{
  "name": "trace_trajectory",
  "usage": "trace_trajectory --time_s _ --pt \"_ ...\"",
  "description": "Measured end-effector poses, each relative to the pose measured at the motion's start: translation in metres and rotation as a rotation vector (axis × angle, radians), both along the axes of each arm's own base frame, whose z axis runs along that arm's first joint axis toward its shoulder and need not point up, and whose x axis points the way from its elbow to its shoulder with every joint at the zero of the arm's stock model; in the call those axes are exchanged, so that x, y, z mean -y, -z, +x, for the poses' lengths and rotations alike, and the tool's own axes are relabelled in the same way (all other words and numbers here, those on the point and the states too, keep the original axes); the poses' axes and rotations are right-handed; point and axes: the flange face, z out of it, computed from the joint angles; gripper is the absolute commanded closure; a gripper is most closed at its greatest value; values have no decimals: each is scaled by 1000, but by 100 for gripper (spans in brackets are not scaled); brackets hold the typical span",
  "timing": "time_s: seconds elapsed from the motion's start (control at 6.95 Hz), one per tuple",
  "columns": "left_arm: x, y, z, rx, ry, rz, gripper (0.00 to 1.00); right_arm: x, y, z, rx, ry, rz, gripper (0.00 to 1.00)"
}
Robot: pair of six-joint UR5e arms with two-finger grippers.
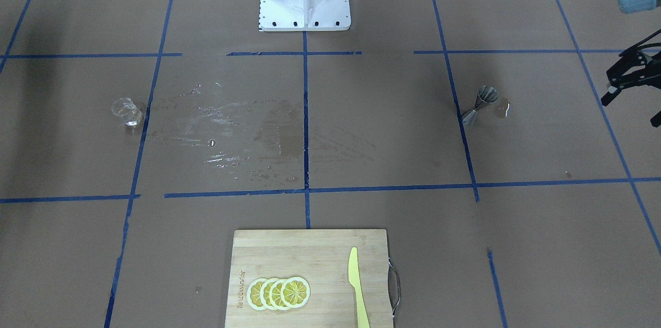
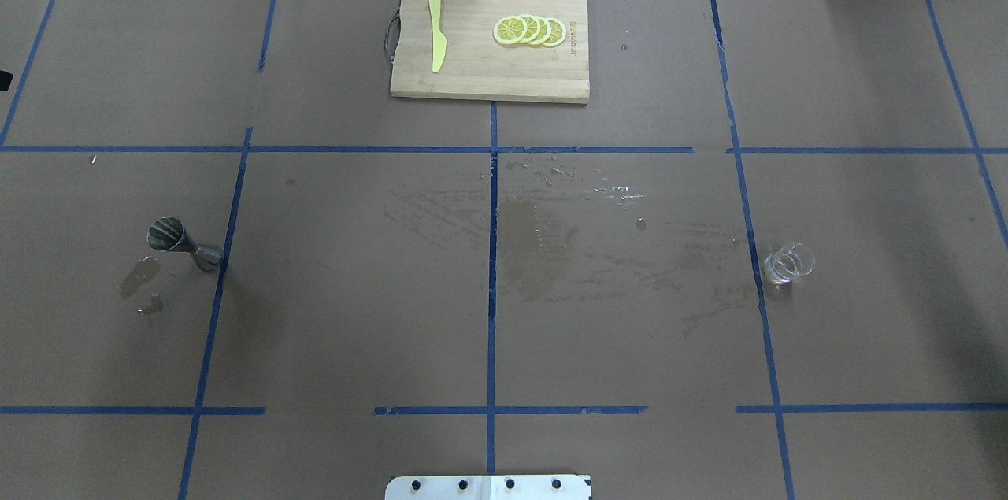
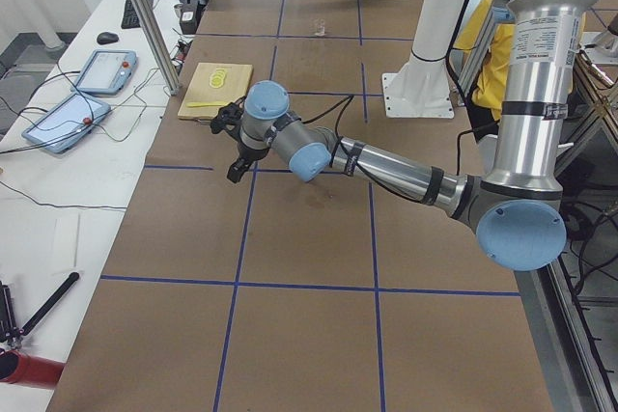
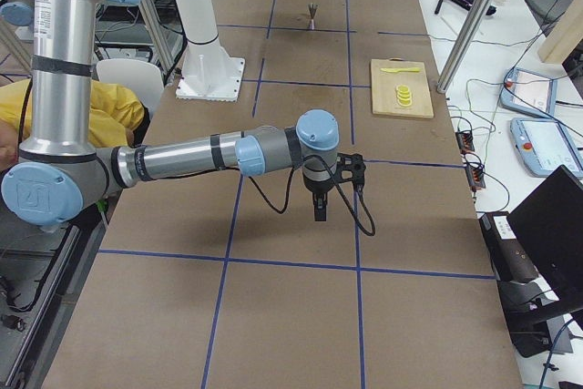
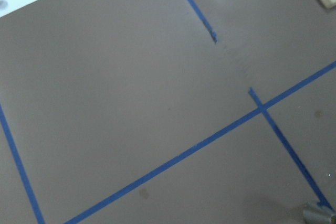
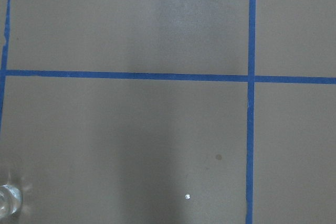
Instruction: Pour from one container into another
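Cutting board [image 1: 310, 255], logo [image 1: 240, 289] unreadable; jigger [image 1: 480, 106], cup [image 1: 126, 112] apart

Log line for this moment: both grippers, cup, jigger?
left gripper: open, empty, apart from jigger | right gripper: open, holding nothing | glass cup: upright, untouched | jigger: upright, untouched

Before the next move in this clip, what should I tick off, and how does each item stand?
1. Glass cup upright, nothing gripping it: ok.
2. Liquid inside the cup: cannot tell.
3. Jigger upright, mouth free: ok.
4. Left gripper open, apart from the jigger: ok.
5. Right gripper open for the cup: ok.
6. Table dry: not ok; wet smears mid-table, puddle beside the jigger.
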Motion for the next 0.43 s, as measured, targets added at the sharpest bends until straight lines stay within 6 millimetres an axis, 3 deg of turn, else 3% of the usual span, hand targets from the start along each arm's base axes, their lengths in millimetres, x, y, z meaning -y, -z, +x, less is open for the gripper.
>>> trace_trajectory --time_s 0.14,0.43 --pt "-7 6 16 -48 68 19 0 0 2 0 1 0 11 0" --pt "-26 8 66 -136 194 2 0 0 2 0 0 -1 19 0"
